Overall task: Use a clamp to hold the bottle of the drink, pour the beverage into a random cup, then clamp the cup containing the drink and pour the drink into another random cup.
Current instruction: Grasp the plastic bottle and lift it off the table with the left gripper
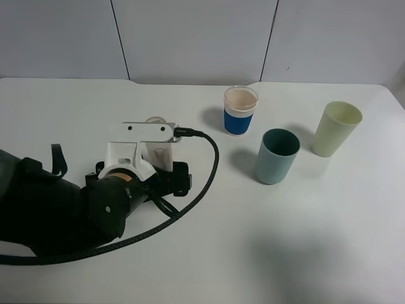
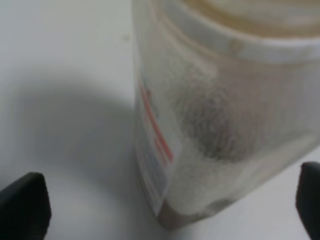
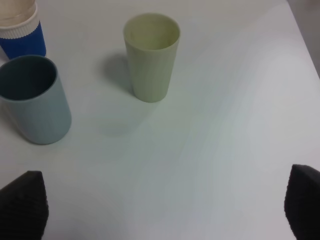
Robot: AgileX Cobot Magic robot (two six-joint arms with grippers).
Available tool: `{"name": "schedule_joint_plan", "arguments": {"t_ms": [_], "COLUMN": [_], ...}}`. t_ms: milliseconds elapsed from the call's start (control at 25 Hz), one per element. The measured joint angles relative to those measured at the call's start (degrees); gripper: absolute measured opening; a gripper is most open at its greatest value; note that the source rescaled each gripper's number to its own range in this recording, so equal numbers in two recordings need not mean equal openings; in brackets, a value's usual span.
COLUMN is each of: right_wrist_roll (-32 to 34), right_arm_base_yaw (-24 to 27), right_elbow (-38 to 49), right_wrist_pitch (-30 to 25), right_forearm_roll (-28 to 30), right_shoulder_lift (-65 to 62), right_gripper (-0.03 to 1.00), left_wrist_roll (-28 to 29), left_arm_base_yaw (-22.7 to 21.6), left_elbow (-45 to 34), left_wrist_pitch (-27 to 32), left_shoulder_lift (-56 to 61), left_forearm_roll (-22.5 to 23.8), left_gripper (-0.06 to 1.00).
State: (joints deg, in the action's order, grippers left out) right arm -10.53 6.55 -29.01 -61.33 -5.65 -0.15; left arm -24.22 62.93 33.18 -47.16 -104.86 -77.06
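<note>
Standing upright on the white table, well left of the cups, the bottle sits between the fingers of the left gripper. Its jaws are spread wide, one dark fingertip on each side of the bottle, and neither is seen touching it. A red-printed label runs down one corner of the bottle, and a thin brownish layer, the drink, shows at its base. From the high camera the left arm covers nearly all of the bottle; part of its round rim peeks out on the far side of the wrist mount, and part of its body shows below the mount's white bar.

Right of centre stands the teal cup, upright, with nothing seen inside it. The blue cup stands just beyond it, a little to the left and farther back, and the pale cup stands farthest right. All three are apart from one another.

The right gripper hangs over bare table near the cups, jaws wide apart and holding nothing; the high camera does not show it
</note>
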Motion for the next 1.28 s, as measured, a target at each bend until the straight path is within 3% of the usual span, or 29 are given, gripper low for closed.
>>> {"name": "schedule_joint_plan", "arguments": {"t_ms": [240, 560, 800, 1120, 1280], "right_wrist_roll": [0.0, 0.0, 0.0, 0.0, 0.0], "right_arm_base_yaw": [0.0, 0.0, 0.0, 0.0, 0.0], "right_elbow": [0.0, 0.0, 0.0, 0.0, 0.0], "right_wrist_pitch": [0.0, 0.0, 0.0, 0.0, 0.0], "right_forearm_roll": [0.0, 0.0, 0.0, 0.0, 0.0], "right_shoulder_lift": [0.0, 0.0, 0.0, 0.0, 0.0], "right_gripper": [0.81, 0.81, 0.81, 0.81, 0.81], "left_wrist_roll": [3.8, 13.0, 13.4, 13.6, 17.5], "left_arm_base_yaw": [0.0, 0.0, 0.0, -0.2, -2.3], "left_elbow": [0.0, 0.1, 0.1, 0.1, 0.1], "left_wrist_pitch": [-3.7, -5.6, -8.4, -12.8, -13.1], "left_shoulder_lift": [-2.5, -5.3, -8.6, -11.6, -11.6], "left_forearm_roll": [2.7, 7.3, 7.7, 13.9, 14.8], "left_gripper": [1.00, 1.00, 1.00, 1.00, 1.00]}}
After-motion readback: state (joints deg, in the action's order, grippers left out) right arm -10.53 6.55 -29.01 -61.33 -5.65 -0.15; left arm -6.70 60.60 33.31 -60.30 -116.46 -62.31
